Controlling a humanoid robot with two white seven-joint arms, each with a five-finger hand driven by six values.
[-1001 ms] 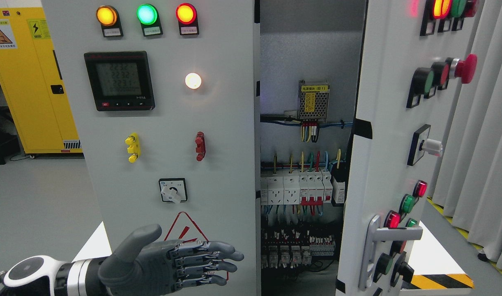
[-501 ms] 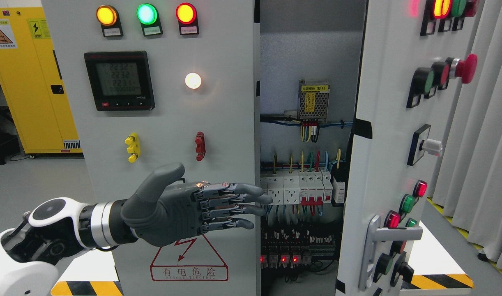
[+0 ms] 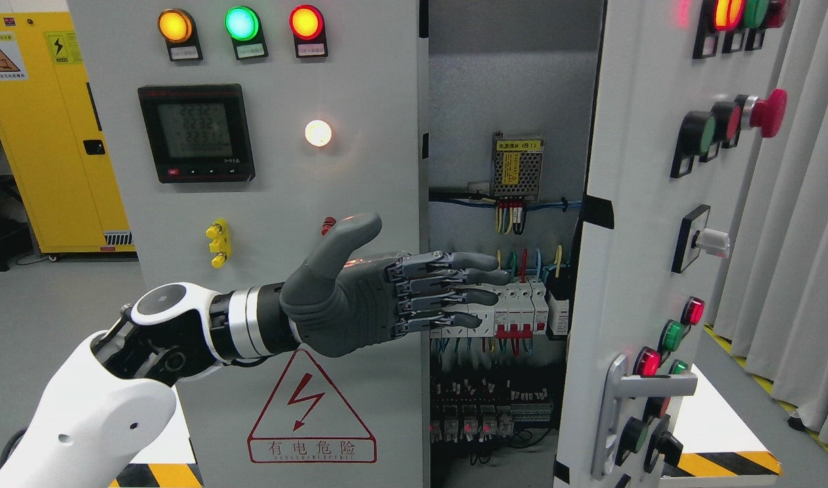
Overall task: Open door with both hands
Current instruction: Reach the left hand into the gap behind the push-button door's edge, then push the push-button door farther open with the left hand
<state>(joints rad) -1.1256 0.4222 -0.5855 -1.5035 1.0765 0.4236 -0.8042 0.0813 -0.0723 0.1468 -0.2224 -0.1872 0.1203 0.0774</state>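
The robot's left hand (image 3: 380, 295) is held out flat in front of the big grey cabinet, fingers (image 3: 468, 278) straight and apart, thumb up, holding nothing. The fingertips reach past the edge of the left door (image 3: 278, 203), which looks closed, into the open middle gap where the white breakers (image 3: 515, 308) and coloured wires sit. I can't tell if the hand touches the door edge. The right door (image 3: 641, 224) is swung open toward us, its silver handle (image 3: 631, 400) low down.
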